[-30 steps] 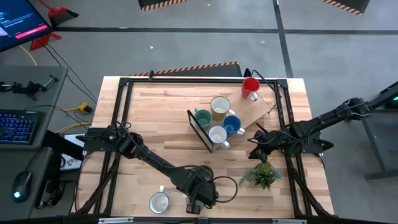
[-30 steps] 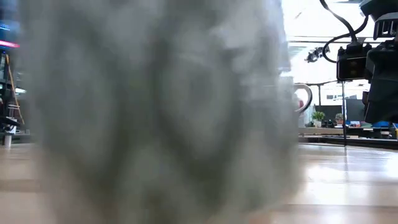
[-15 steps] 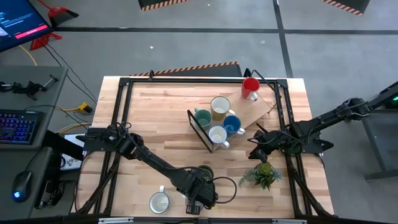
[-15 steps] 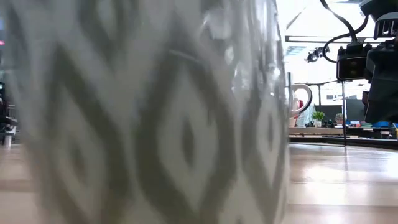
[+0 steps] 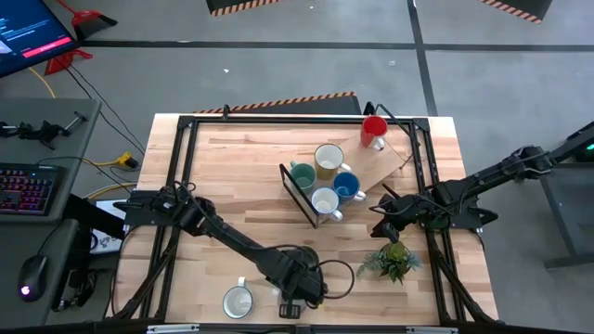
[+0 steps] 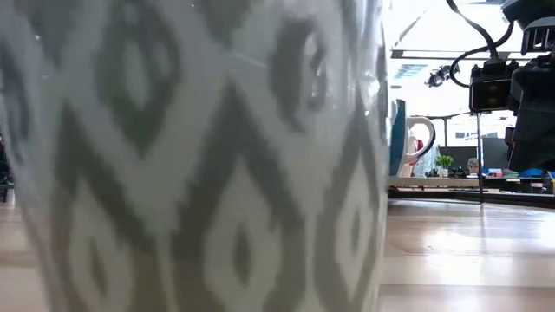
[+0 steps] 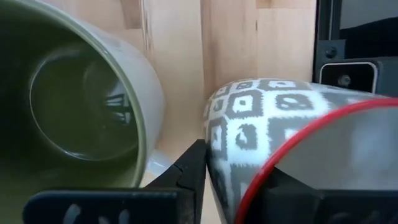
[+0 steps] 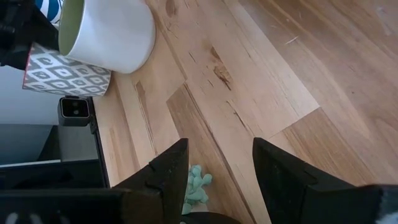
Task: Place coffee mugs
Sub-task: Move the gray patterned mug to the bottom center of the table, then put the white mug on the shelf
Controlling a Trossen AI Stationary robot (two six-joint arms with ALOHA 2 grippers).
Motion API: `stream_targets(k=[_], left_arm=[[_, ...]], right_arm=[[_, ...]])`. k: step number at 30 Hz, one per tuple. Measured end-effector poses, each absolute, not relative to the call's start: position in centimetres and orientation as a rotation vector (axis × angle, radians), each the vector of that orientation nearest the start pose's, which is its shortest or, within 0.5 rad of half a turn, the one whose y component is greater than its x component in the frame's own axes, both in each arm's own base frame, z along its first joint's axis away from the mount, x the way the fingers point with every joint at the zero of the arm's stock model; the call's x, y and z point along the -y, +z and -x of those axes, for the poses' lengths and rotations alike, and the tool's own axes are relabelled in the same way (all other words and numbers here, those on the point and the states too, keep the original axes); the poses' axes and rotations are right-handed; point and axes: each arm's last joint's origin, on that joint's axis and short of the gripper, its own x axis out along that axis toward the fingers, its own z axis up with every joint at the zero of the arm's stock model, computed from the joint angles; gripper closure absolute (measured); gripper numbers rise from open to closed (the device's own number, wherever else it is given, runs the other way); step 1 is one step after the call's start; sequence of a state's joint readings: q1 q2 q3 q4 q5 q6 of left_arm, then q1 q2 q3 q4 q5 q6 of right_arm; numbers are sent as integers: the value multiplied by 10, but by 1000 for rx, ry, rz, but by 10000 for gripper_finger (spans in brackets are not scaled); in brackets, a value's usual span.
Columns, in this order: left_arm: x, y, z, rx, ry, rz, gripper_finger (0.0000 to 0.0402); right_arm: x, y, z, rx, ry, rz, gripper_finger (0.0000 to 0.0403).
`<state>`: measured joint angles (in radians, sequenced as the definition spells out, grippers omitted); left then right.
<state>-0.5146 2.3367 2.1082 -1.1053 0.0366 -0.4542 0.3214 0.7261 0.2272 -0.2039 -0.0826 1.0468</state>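
My left gripper [image 5: 299, 283] is near the table's near edge, opening around the wall of a white mug with a grey diamond pattern and a red rim [image 7: 261, 124]. That mug fills the low view [image 6: 191, 156]. A pale mug with an olive inside [image 7: 74, 99] stands right beside it. A white mug [image 5: 238, 301] stands to their left. Teal [image 5: 302, 174], cream-yellow [image 5: 328, 160], blue [image 5: 345, 186] and white [image 5: 324, 200] mugs cluster at the table's middle. A red mug [image 5: 374, 128] stands farther back. My right gripper [image 5: 380, 215] hangs open at the right, above bare wood [image 8: 221, 168]. My left gripper is letting go of the patterned mug's wall at the red rim [image 7: 239, 199], one finger [image 7: 193, 168] outside and the other inside. The fingers come from above, pointing down. The mug stands upright; whether its base is on the table does not show.
A black wire stand [image 5: 297, 190] and a wooden board [image 5: 380, 160] sit by the mug cluster. A small green potted plant [image 5: 390, 258] stands near my right gripper. A black frame rail [image 5: 176, 186] runs around the table. The low camera [image 8: 74, 109] sits right in front of the patterned mug.
In the low view the patterned mug was a moving blur a second ago; it has shifted a little toward that picture's left and now stands sharp and still, with the blue mug showing past its edge. My left gripper has just begun to open and let it go.
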Motion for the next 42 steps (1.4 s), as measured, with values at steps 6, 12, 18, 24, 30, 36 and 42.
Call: stream_targets(k=[6,12,18,24,30,36,42], left_arm=[[231,203,-419,-1376,-145,85,319],[224,203,-422,-1391,-142,133,291],[222,215,-423,-1372,-155,164,280],[223,229,-425,-1342,-169,173,280],[220,253,-420,-1352,-171,122,280],[214,276,-403,-1410,-134,48,280],[225,277,-377,-1551,-81,4,280]], right_arm=[[-47,152,-132,-832,-16,-904,242],[-47,152,-132,-831,-6,-880,242],[-47,152,-132,-831,-4,-876,242],[-46,151,-132,-836,-6,-871,242],[-46,151,-131,-843,-11,-868,242],[-46,150,-131,-845,-12,-868,242],[-46,150,-131,-851,-16,-866,242]])
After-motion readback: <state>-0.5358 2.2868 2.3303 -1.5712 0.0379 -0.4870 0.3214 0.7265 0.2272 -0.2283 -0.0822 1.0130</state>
